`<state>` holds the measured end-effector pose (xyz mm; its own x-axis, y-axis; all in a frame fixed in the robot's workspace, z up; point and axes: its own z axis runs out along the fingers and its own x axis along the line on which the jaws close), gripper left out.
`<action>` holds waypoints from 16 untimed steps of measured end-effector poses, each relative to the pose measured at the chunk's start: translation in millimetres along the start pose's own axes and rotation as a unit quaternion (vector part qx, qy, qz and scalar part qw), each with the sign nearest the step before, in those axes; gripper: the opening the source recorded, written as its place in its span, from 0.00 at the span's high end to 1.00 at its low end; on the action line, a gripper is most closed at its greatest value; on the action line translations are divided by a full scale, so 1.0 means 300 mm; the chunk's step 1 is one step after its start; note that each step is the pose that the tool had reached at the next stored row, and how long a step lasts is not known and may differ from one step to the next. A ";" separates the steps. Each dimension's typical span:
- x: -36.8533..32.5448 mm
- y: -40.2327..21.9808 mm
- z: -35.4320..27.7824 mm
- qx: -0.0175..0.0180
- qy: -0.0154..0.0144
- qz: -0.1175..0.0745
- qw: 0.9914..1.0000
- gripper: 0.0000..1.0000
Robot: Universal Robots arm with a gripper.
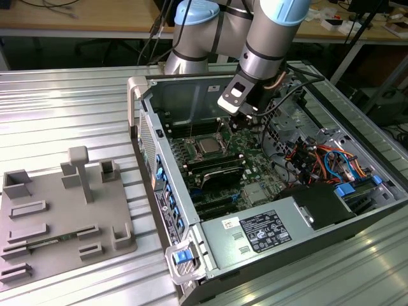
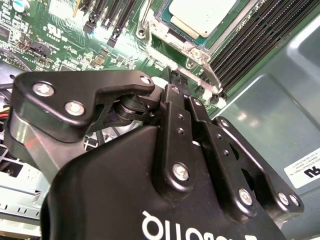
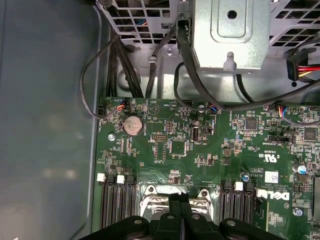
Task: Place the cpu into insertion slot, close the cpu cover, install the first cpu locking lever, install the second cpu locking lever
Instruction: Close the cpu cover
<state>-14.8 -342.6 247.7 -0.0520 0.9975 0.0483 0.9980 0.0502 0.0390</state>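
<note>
The cpu (image 1: 209,145) lies flat in the socket on the motherboard (image 1: 255,156) inside the open computer case; its dull metal top also shows in the second wrist view (image 2: 200,15). The silvery cpu cover (image 2: 187,50) frames it and looks laid down over it. My gripper (image 1: 245,123) hangs just to the exterior view's right of the socket, low over the board. Both wrist views show its black fingers (image 3: 179,200) pressed together at the socket's edge (image 2: 181,89), with nothing visible between them. I cannot make out the locking levers clearly.
Black memory slots (image 1: 217,171) flank the socket. A grey power supply (image 1: 268,229) and coloured cables (image 1: 325,159) fill the case's near and right side. A metal drive cage (image 3: 225,30) with black cables stands beyond the board. A grey fixture plate (image 1: 64,217) lies outside the case.
</note>
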 end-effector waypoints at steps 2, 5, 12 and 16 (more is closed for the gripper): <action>0.000 -0.003 0.000 0.000 0.000 0.000 1.000 0.89; 0.000 -0.005 0.000 0.000 0.000 0.000 1.000 0.89; 0.001 -0.010 0.000 0.000 0.000 0.000 1.000 0.89; 0.001 -0.014 0.000 0.000 0.000 0.000 1.000 0.89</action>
<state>-19.1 -342.6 247.6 -0.0521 0.9975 0.0483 0.9980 0.0502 0.0389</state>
